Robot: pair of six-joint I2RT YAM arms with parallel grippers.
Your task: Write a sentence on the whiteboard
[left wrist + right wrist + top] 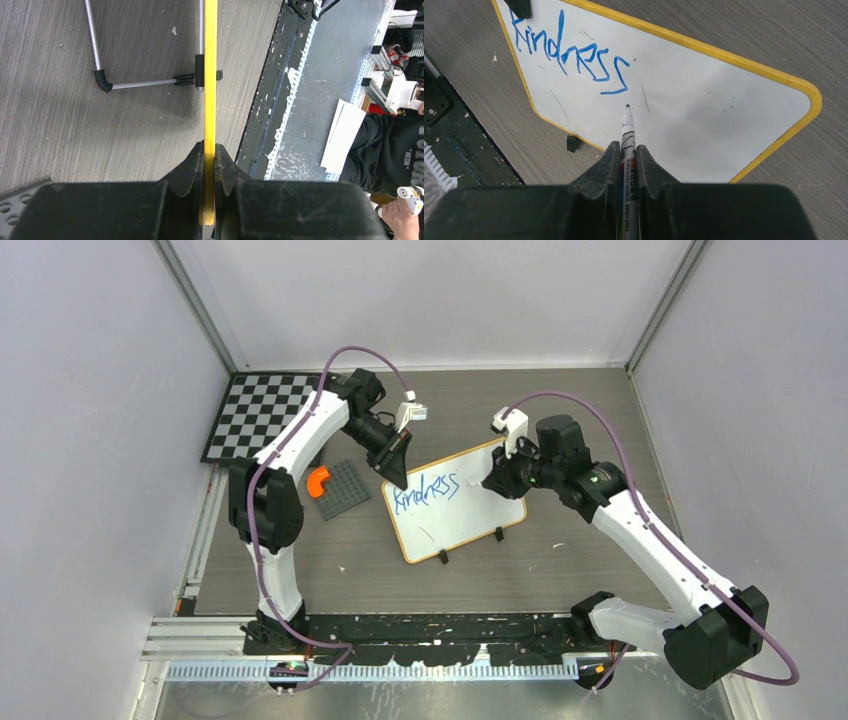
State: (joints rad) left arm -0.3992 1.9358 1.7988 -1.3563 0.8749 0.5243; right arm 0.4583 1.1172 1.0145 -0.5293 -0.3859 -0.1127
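Your left hand (210, 150) is closed on the yellow-orange frame of the whiteboard (455, 502), pinching its edge at the far left corner; the left wrist view shows the frame running edge-on between both fingers. A thin wire stand leg (145, 84) with black end caps sits against the back of the whiteboard. Your right hand (626, 150) is at the whiteboard's right side, clamped on a marker (628, 130) that points at the white face. The sentence (569, 55) so far reads only "kindness", in blue on one line across the whiteboard's upper left part. The marker tip sits just past the final "s"; you cannot tell whether it touches the face. Faint dark stray marks are scattered below and right of the word. Two small black feet (443, 557) show along the whiteboard's near edge. A grey studded plate (345, 490) carrying an orange piece (317, 481) lies on the worktop just left of the whiteboard, and a checkerboard (258, 415) lies beyond it.
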